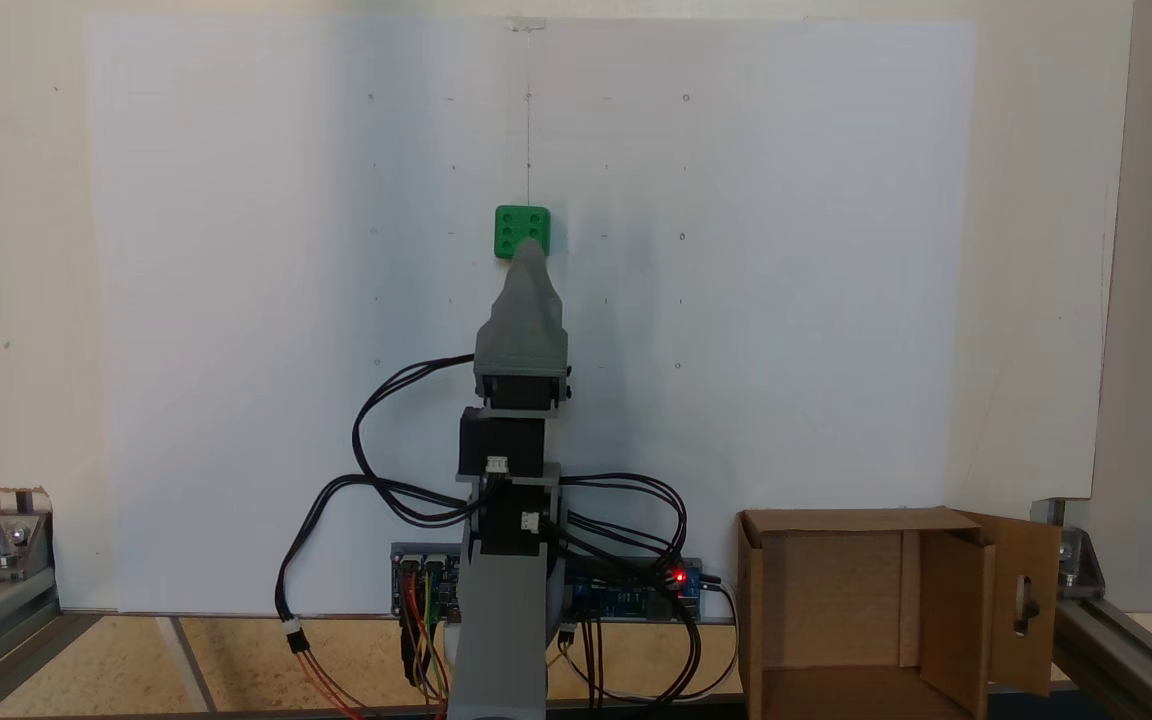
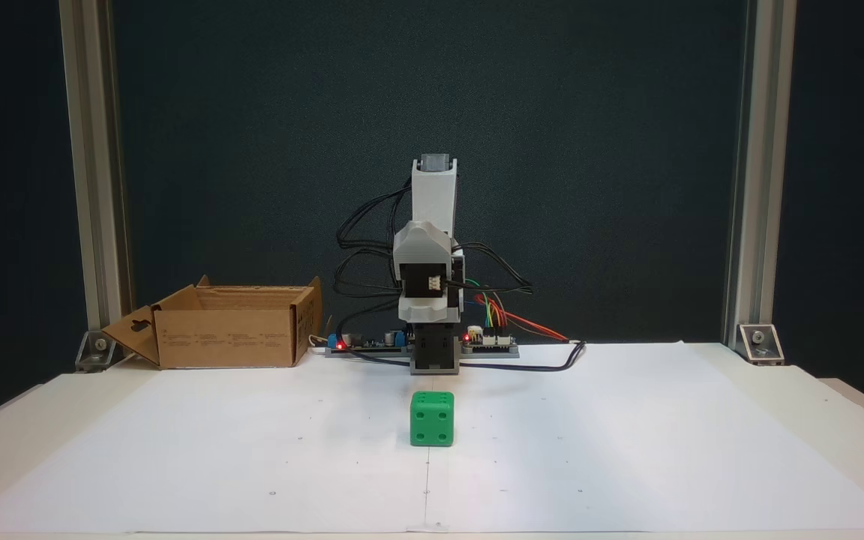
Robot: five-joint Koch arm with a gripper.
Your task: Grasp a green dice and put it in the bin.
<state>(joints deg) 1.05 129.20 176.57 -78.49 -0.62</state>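
The bench [image 1: 236, 300] carries a white sheet in both fixed views, and the bin [image 2: 233, 337] sits at one back corner of it beside the arm's base, flaps open, well apart from the dice. The arm [image 2: 432, 247] stands folded at the middle of the back edge. The dice [image 2: 432, 418] rests on the sheet straight in front of the arm, apart from it in the front-on view.

From above, the pincer [image 1: 528, 250] tapers to a single grey tip that overlaps the near edge of the dice [image 1: 522, 230]; only one tip shows, so I cannot tell whether it is spread or pressed together. That overlap is likely just line of sight, since the front-on view shows clear sheet around the dice and nothing touching it.

Risks, as I judge them: a descent made with the jaws too narrow would knock the cube along the slick paper instead of straddling it; a grip on the corners could let it twist out; and the swing to the bin could catch a raised flap.

The top view gives the six-pip face and the bin's inside with its handle hole [image 1: 1021, 603]; the front view gives height and the true gap
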